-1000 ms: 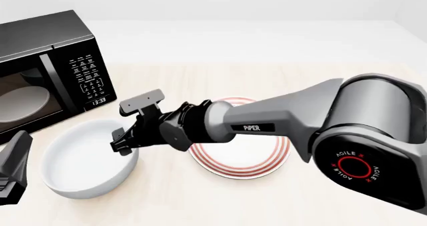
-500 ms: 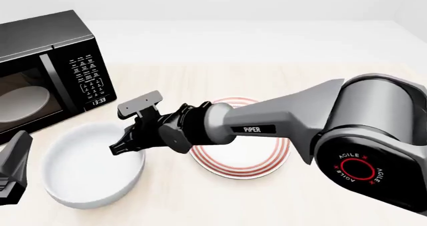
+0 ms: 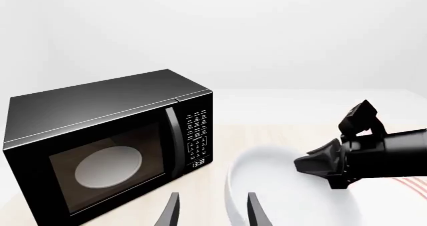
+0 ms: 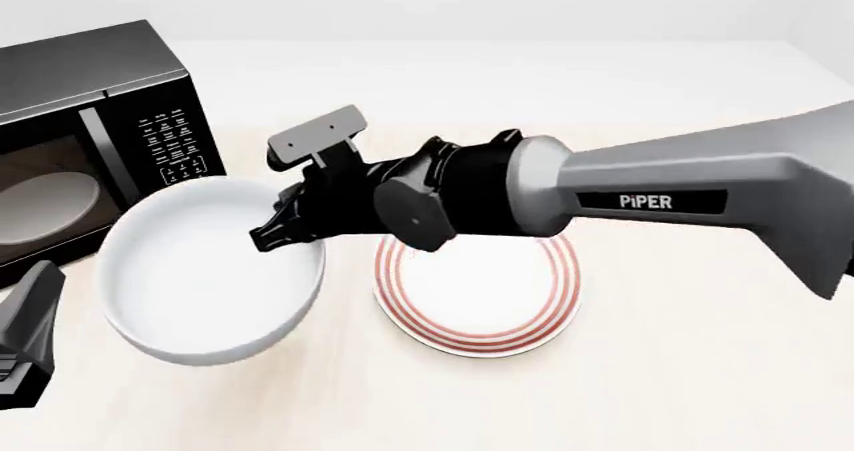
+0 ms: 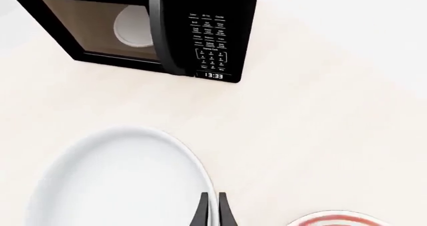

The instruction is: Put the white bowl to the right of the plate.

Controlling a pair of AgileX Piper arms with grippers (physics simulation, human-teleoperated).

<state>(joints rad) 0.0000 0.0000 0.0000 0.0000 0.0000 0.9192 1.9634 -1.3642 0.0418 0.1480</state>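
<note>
right claw [image 4: 274,233] clamped on the far-right rim of the white bowl [image 4: 200,271], fingers pinched together across the rim wall; right wrist view confirms, both fingertips [image 5: 214,211] nearly touching with the bowl edge between them

white bowl sits left of the plate [image 4: 478,296] in front view, tilted, its rim on the claw side higher; can't tell if its base touches the surface [image 4: 694,371]. Bowl's right edge is just beside the plate's left edge, slight gap visible

plate flat on the surface, red rings showing, partly covered by the right arm [image 4: 641,196] which reaches across it from the right

left claw [image 3: 210,213] fingers apart, nothing between them, pointing toward the bowl and microwave [image 3: 107,146]; in front view only the left arm's dark body shows at the lower-left corner, near the bowl but not touching

microwave at far left of the surface, door closed, pale turntable disc [image 3: 108,165] visible through the glass, display reads 13:33
</note>
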